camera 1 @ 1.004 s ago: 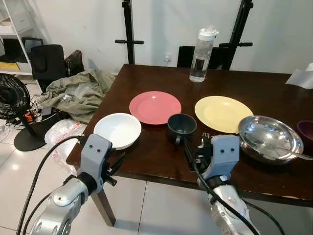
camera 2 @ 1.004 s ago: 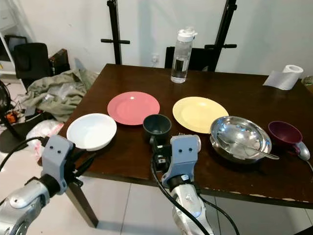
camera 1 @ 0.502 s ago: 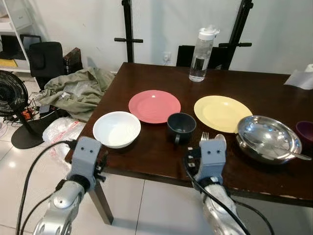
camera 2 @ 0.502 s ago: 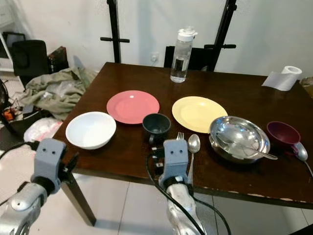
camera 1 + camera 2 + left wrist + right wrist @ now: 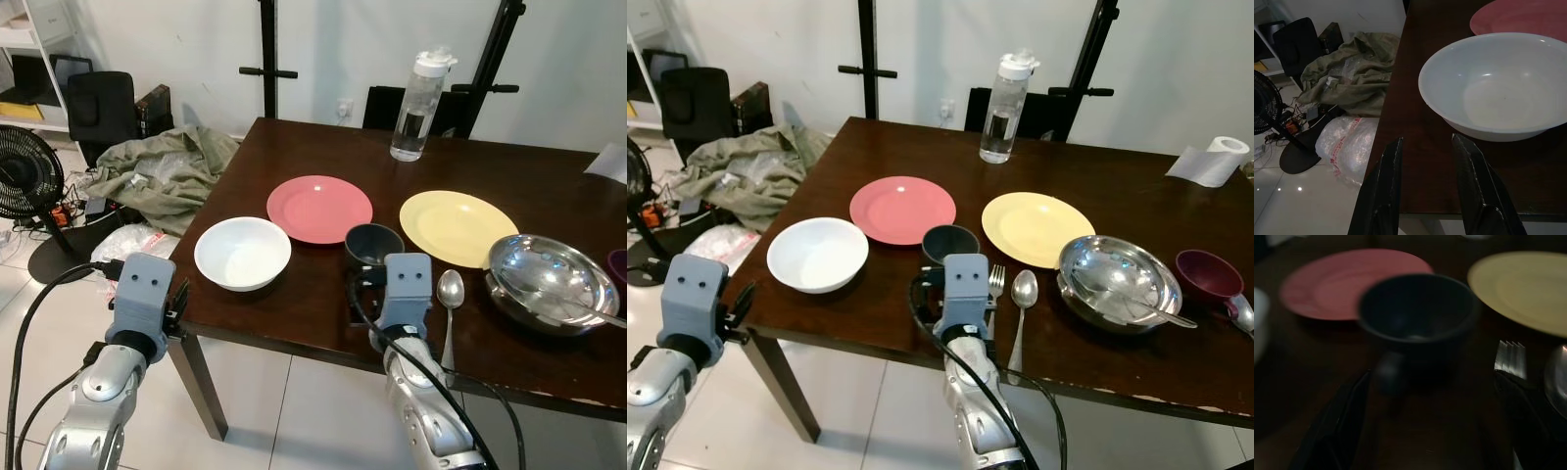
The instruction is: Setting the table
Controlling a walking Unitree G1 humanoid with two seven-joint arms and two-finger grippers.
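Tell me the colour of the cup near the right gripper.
The cup is dark grey-blue, clearest in the right eye view.

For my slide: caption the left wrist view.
Open black fingers of the left gripper face a round white bowl on the dark wooden table.

Home dining rm: table (image 5: 294, 313), fan (image 5: 24, 181)
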